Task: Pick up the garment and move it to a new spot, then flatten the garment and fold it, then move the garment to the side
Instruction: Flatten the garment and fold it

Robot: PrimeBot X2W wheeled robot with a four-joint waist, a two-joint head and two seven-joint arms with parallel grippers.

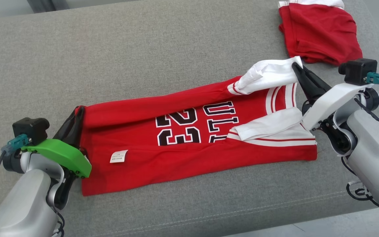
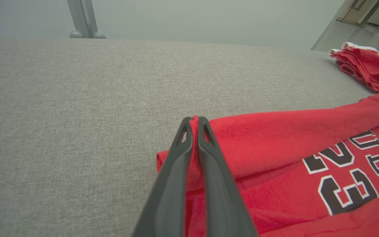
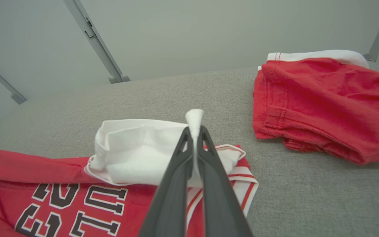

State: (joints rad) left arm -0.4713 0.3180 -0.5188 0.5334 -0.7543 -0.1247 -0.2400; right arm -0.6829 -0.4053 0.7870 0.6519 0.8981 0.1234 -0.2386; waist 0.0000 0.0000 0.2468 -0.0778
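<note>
Evidently, the red cotton jersey with white sleeves (image 1: 183,158) lies stretched lengthwise toward the front edge of the grey fabric-covered bench (image 1: 143,49), its far long side lifted inward, judged a fold in progress. The left end effector (image 1: 78,111) is clamped on the hem corner and the right end effector (image 1: 296,67) on a white sleeve. "23" is read clearly, "ULL" partly, and the small white label (image 1: 118,156) is illegible.

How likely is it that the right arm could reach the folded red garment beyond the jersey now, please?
Probably not yet: the folded red garment lies unobstructed, but the jaws of the right gripper are shut on the jersey.
</note>
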